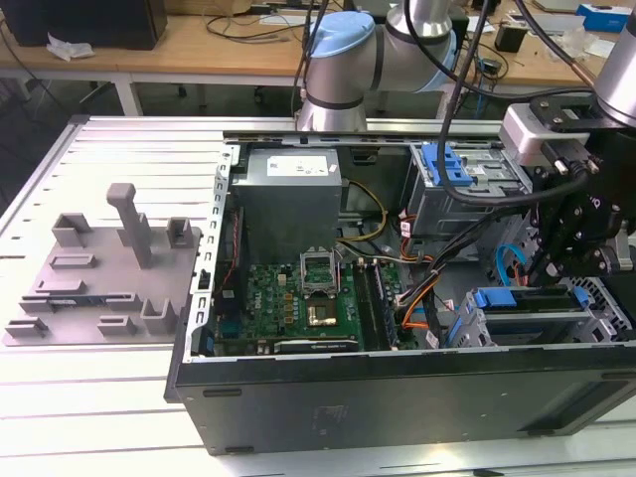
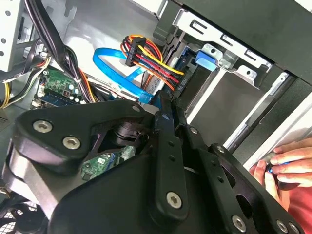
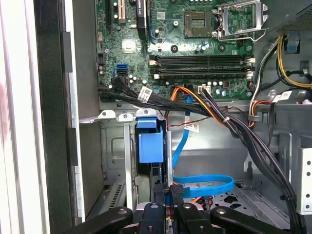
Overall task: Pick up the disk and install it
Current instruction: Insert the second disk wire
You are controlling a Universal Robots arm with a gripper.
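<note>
One disk edge-on in the drive cage, lengthwise across the exterior view, just beneath the pincer; something gripped, impossible to tell what.

From my remote seat I see the silver arm with pale blue joint caps reaching across to the exterior view's right, its black linkage gripper pointed downward, and a person's hand with curled fingers in the second wrist view.

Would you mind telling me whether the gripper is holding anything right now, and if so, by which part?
It is holding something, but by which part cannot be told: the gripper sits low at the drive bay inside the computer case, its tips hidden.
</note>
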